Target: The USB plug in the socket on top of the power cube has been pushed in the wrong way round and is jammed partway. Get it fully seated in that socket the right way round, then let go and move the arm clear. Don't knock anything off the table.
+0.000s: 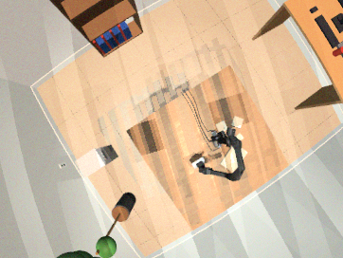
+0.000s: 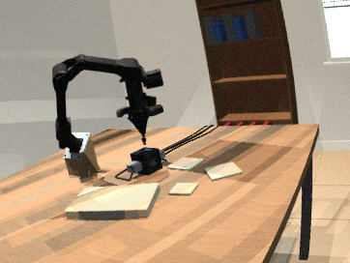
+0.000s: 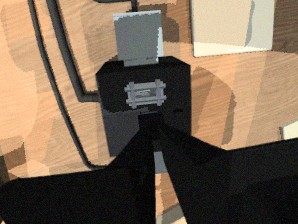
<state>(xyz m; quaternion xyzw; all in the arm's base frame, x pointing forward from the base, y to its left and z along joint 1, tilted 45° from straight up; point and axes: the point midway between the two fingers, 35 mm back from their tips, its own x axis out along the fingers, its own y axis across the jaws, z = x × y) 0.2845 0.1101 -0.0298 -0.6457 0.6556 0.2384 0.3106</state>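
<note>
The black power cube (image 2: 153, 164) (image 3: 176, 82) sits on the table, with a grey-framed socket (image 3: 145, 93) on its top face. My gripper (image 2: 144, 136) (image 3: 154, 132) points down above the cube, shut on the USB plug (image 2: 144, 141) (image 3: 150, 119), a small black piece at the fingertips. In the exterior view a small gap shows between the plug and the cube's top. In the wrist view the plug appears just below the socket in the picture, not over it. The socket opening looks unfilled. Which way round the plug is cannot be told.
Grey plugs (image 2: 134, 167) (image 3: 138, 37) stick out of the cube's sides, with black cables (image 2: 186, 141) (image 3: 65, 60) trailing off. Flat pale pads (image 2: 187, 163) (image 2: 222, 170) (image 2: 183, 189) and a larger pale board (image 2: 116, 199) lie on the table near the cube.
</note>
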